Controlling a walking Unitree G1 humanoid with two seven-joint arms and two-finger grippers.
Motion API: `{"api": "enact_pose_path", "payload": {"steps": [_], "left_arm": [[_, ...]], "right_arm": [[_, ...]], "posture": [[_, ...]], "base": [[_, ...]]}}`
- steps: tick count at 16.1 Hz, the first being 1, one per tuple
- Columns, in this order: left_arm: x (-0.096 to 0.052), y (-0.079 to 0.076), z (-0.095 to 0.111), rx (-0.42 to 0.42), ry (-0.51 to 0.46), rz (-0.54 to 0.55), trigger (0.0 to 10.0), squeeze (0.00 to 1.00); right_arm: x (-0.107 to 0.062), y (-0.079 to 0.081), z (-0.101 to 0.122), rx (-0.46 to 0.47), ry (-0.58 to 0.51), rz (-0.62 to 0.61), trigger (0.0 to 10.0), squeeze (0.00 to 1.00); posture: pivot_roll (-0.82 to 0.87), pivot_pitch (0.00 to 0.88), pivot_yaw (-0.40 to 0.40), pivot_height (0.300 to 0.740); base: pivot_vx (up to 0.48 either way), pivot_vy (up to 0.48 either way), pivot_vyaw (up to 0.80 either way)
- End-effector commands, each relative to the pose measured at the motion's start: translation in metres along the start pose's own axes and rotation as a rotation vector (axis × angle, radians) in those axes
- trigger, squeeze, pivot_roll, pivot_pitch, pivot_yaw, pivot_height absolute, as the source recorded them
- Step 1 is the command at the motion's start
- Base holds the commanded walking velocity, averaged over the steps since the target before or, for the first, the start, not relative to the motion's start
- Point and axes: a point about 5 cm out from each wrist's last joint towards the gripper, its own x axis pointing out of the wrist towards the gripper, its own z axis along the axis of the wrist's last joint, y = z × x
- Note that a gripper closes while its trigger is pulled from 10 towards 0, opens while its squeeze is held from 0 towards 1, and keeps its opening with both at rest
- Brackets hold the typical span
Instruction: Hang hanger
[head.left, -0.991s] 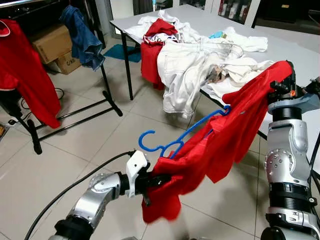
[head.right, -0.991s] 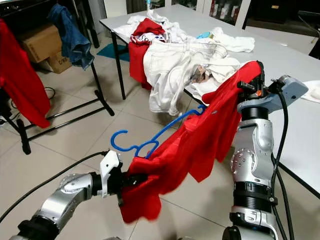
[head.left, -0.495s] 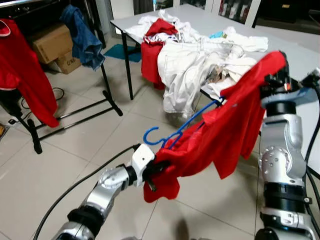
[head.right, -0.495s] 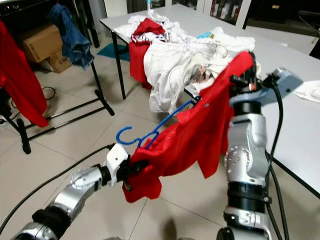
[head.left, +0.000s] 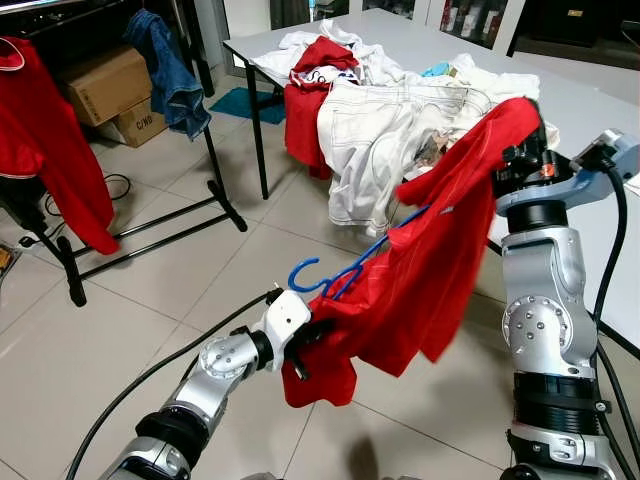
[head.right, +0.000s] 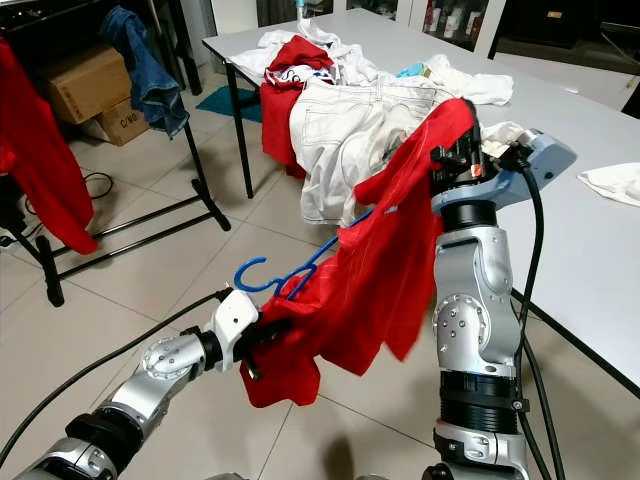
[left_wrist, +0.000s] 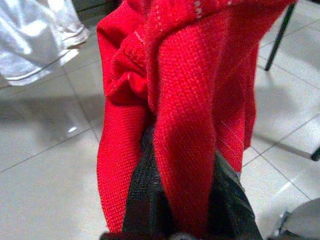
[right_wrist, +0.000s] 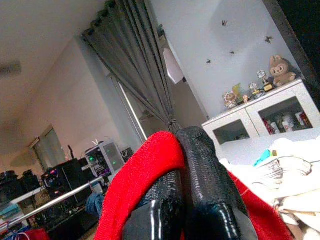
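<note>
Open tiled floor (head.left: 150, 300) spread out to the left of and below the left gripper (head.left: 312, 338), running as far as the black metal clothes rack (head.left: 215, 190), where a blue denim garment (head.left: 168, 72) and a second red garment (head.left: 45, 140) hung well apart from both arms. Brown cardboard boxes (head.left: 105, 90) sat behind that rack. Beyond the right gripper (head.left: 528, 150), the white table (head.left: 600, 110) edge came close (it ran just behind the raised right arm), heaped with white clothes (head.left: 385, 135) and a red-and-white garment (head.left: 310, 100) spilling over the side.

The red knitted shirt (head.left: 440, 250) stretched between the two grippers. The left gripper, low and forward, had its two black fingers (left_wrist: 145, 200) pinched on a bunched fold of the shirt's lower end, the fabric squeezed between them in the wrist view. The right gripper, held up high, had its fingers (right_wrist: 205, 185) pressed together on the shirt's upper end, red cloth draped over them.

The blue plastic hanger (head.left: 345, 272) lay inside the shirt, its hook poking out just above the left gripper and its one visible arm slanting up toward the right gripper, touching neither.
</note>
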Motion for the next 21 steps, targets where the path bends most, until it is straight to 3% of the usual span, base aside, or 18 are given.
{"api": "enact_pose_path", "payload": {"steps": [1, 3, 5, 7, 11, 13, 15, 19, 21], "left_arm": [[-0.013, -0.010, -0.029, -0.042, 0.134, -0.058, 10.0, 0.00], [-0.016, -0.014, -0.034, -0.033, 0.156, -0.090, 10.0, 0.00], [-0.016, -0.015, -0.036, -0.029, 0.156, -0.085, 10.0, 0.00], [-0.016, -0.012, -0.030, -0.050, 0.119, -0.074, 10.0, 0.00], [-0.037, -0.020, -0.040, -0.110, 0.124, -0.210, 10.0, 0.00], [-0.052, -0.026, -0.051, -0.145, 0.177, -0.289, 10.0, 0.00], [-0.057, -0.028, -0.054, -0.177, 0.199, -0.332, 10.0, 0.00], [-0.059, -0.018, -0.041, -0.233, 0.151, -0.364, 10.0, 0.00], [-0.061, 0.001, -0.014, -0.258, 0.053, -0.372, 10.0, 0.00]], "right_arm": [[0.006, -0.001, 0.039, -0.011, -0.170, 0.006, 9.0, 0.00], [0.010, -0.009, 0.047, -0.037, -0.195, -0.023, 9.3, 0.00], [0.014, -0.033, 0.048, -0.124, -0.176, -0.147, 9.0, 0.00], [0.000, -0.051, 0.032, -0.176, -0.084, -0.220, 9.1, 0.00], [-0.031, -0.050, 0.019, -0.164, -0.017, -0.210, 10.0, 0.00], [-0.047, -0.035, 0.008, -0.145, 0.070, -0.066, 9.8, 0.00], [-0.063, -0.029, -0.003, -0.124, 0.157, 0.012, 10.0, 0.00], [-0.085, -0.033, -0.026, -0.157, 0.303, 0.076, 10.0, 0.00], [-0.094, -0.041, -0.039, -0.152, 0.354, 0.031, 10.0, 0.00]], "posture": [[-0.10, 0.000, 0.030, 0.740], [-0.11, 0.000, 0.034, 0.740], [-0.10, 0.000, 0.031, 0.740], [-0.10, 0.000, 0.027, 0.740], [-0.10, 0.000, 0.033, 0.740], [-0.11, 0.000, 0.043, 0.740], [-0.11, 0.000, 0.043, 0.740], [-0.12, 0.000, 0.045, 0.740], [-0.10, 0.000, 0.034, 0.740]], "base": [[0.000, 0.000, 0.00], [0.000, 0.000, 0.00], [0.000, 0.000, 0.00], [0.000, 0.000, 0.00], [0.000, 0.000, 0.00], [0.000, 0.000, 0.00], [0.000, 0.000, 0.00], [0.000, 0.000, 0.00], [0.000, 0.000, 0.00]]}}
